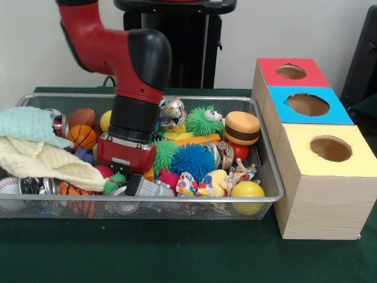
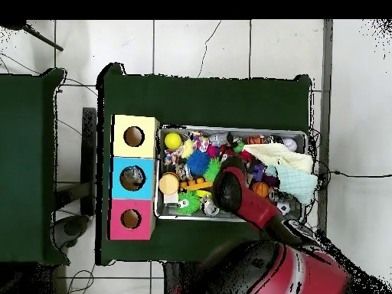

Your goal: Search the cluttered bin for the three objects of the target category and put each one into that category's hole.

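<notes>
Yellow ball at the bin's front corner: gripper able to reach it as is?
Probably yes. The yellow ball lies uncovered on top by the bin wall, nothing over it; the gripper is down in the toys a short way off.

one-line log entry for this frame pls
arm: down in wire bin | gripper: buried in toys, state unclear | boxes: red, yellow holes show nothing inside, blue shows something grey

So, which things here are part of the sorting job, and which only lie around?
Part of the job: wire bin, toys such as the blue spiky ball, the three boxes with holes, the arm.

Lying around: knitted cloths, green table cover.
</notes>
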